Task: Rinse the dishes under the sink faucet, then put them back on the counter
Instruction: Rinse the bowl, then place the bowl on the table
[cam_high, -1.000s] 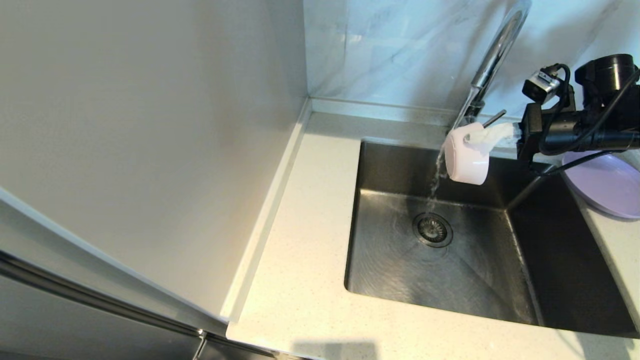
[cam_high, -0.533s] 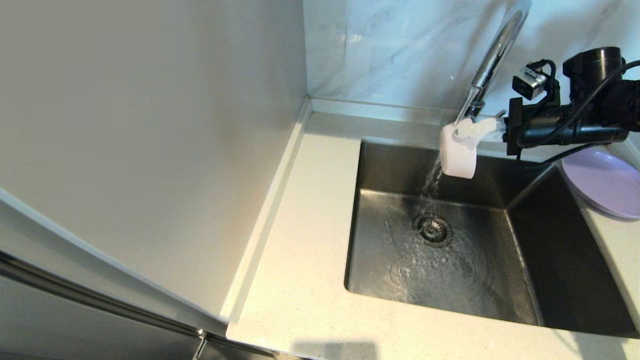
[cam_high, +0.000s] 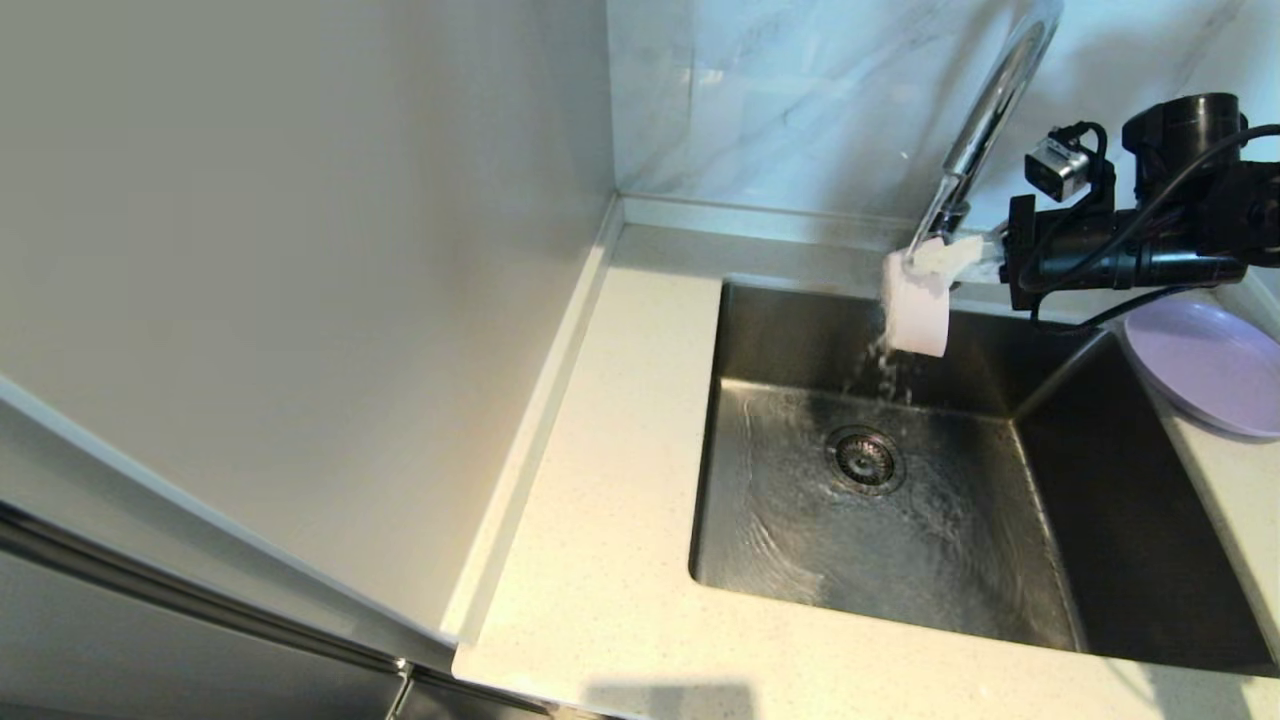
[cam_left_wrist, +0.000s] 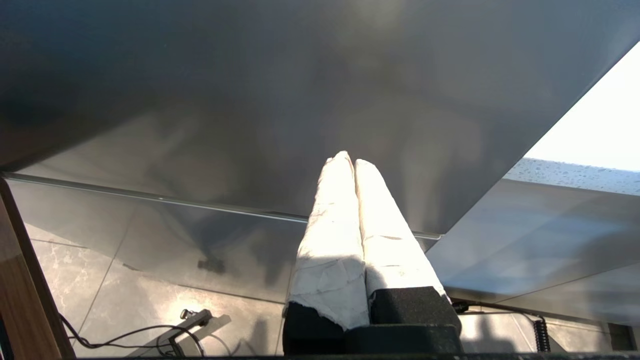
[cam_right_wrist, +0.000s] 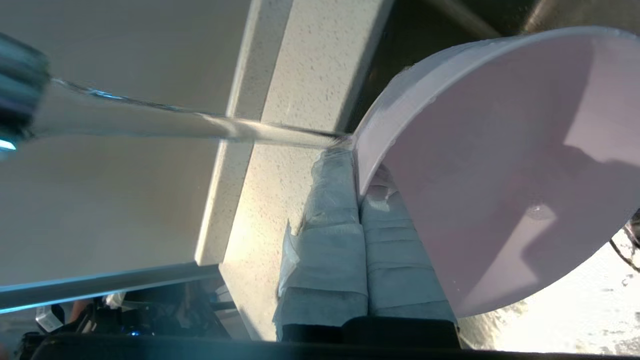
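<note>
My right gripper (cam_high: 935, 262) is shut on the rim of the pale pink-white bowl (cam_high: 917, 308), holding it on edge over the back of the steel sink (cam_high: 1130, 560). Water from the chrome faucet (cam_high: 985, 110) hits the bowl's rim and splashes down toward the drain strainer (cam_high: 865, 459). In the right wrist view the stream (cam_right_wrist: 165, 122) meets the bowl (cam_right_wrist: 500, 165) right at my gripper (cam_right_wrist: 356, 172). The lilac plate (cam_high: 1205, 365) lies on the counter (cam_high: 610, 520) at the sink's right. My left gripper (cam_left_wrist: 348, 162) is shut on nothing, parked low beside a cabinet.
A tall grey cabinet side (cam_high: 300, 280) fills the left. White marble-veined wall tiles (cam_high: 780, 100) stand behind the faucet. Rippling water covers the sink floor (cam_high: 850, 540). A raised rim (cam_high: 540, 410) runs along the counter's left edge.
My right gripper shifted left and back, bringing the bowl under the stream and turning it more edge-on. Water now splashes off it and spreads wider across the sink floor.
</note>
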